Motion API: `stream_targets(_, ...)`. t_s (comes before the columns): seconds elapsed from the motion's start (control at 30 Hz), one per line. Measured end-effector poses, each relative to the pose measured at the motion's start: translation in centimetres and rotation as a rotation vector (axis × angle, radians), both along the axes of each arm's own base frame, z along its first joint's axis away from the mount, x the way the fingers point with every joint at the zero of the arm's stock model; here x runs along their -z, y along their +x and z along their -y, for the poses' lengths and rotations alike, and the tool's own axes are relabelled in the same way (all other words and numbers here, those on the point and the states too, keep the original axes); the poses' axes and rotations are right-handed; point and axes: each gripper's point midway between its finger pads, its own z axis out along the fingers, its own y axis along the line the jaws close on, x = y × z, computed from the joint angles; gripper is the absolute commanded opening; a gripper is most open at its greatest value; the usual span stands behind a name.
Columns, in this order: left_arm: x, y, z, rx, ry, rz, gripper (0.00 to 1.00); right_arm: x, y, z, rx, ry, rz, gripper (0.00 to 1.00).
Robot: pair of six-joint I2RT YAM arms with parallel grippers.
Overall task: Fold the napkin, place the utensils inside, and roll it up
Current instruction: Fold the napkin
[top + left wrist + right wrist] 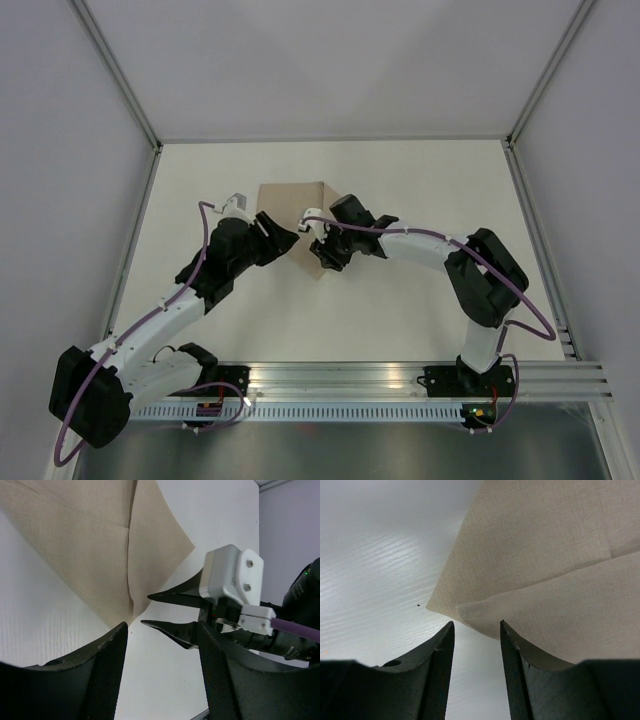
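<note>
On the white tabletop (420,190), toward its far middle, the napkin (290,200) lies folded, one layer over the other, with a pointed tip turned to the arms. The left hand (290,240) hovers open, high above the cloth's left edge, and holds nothing. The right hand (476,625) has its fingers parted a moderate way, with nothing between them, just at the corner of the cloth. No utensil shows in any view.

I judge that the fold is laid and the cloth is free of both hands. To finish this step well, both hands should rise straight up, so that no finger drags the upper layer, and the edges should be checked for matching.

The tabletop is matte and smooth, so the cloth may slide. Pale grey walls (330,60) close three sides, and a metal rail (400,378) runs along the near edge.
</note>
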Motion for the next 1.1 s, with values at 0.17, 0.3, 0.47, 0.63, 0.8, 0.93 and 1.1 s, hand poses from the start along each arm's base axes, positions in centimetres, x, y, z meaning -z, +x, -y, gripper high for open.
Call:
stream_targets(0.17, 0.0, 0.7, -0.8, -0.071, -0.007, -0.002, 0.64, -1.7, 0.7, 0.3, 0.009, 0.044, 0.001, 0.52)
stream_targets(0.3, -0.1, 1.2, -1.4, -0.133, -0.018, -0.005, 0.65, -3.7, 0.9, 0.4, 0.015, 0.088, 0.005, 0.53)
stream_targets(0.47, 0.5, 2.1, -2.6, -0.239, -0.023, -0.026, 0.61, -6.9, 3.8, 0.8, 0.079, 0.149, 0.008, 0.56)
stream_targets(0.63, 4.2, 3.0, -3.5, -0.328, 0.047, -0.120, 0.48, -10.2, 13.4, 3.5, 0.239, 0.175, 0.120, 0.53)
stream_targets(0.8, 8.0, 3.9, -5.0, -0.420, 0.136, -0.231, 0.28, -7.3, 19.4, 7.5, 0.393, 0.104, 0.126, 0.46)
stream_targets(0.93, 10.0, 4.8, -6.9, -0.500, 0.172, -0.295, 0.27, -3.4, 20.5, 8.8, 0.435, 0.036, 0.077, 0.52)
stream_targets(1.1, 12.0, 6.1, -7.9, -0.551, 0.202, -0.355, 0.31, -0.9, 19.9, 8.8, 0.419, 0.000, 0.029, 0.56)
